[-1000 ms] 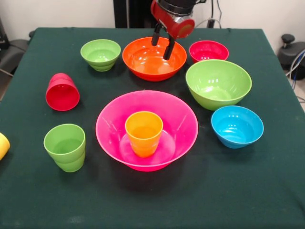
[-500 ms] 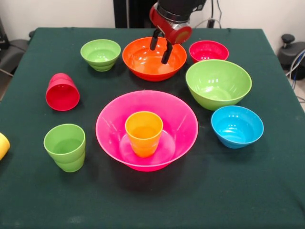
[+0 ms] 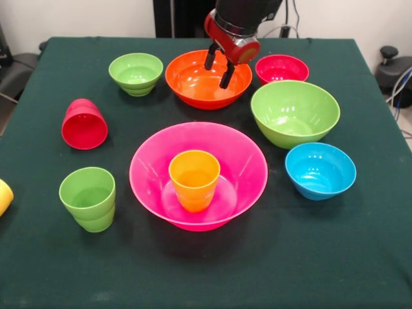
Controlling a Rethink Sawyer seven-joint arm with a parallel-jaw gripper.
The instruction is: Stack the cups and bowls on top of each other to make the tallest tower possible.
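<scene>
Glossy plastic everywhere on the dark green counter (image 3: 193, 277), and none of it stacked into anything tall yet. The big pink bowl (image 3: 241, 161) sits in the middle with the orange cup (image 3: 194, 179) standing upright inside it, which is all there is of a tower so far.

Around it, apart from one another: the large orange bowl (image 3: 193, 84) at the back, a small green bowl (image 3: 136, 73) to its left, a small red bowl (image 3: 282, 68) to its right, the large green bowl (image 3: 295, 112) and the small blue bowl (image 3: 320, 170) down the right side. On the left the red cup (image 3: 84, 124) lies tipped on its side, the green cup (image 3: 88, 198) stands upright, and a sliver of the yellow cup (image 3: 4, 196) shows at the picture's edge.

The claw (image 3: 219, 66) hangs over the orange bowl with its two dark fingers (image 3: 228, 74) spread apart, holding nothing. One finger seems to be inside the bowl near its right rim, though I cannot tell if it touches.

These pieces look light, stiff and slick, so I'd guess they slide easily under a pinch. The rim is the sensible hold on the orange bowl: one finger inside, one outside the wall, then lift level so it does not swing or tilt.
</scene>
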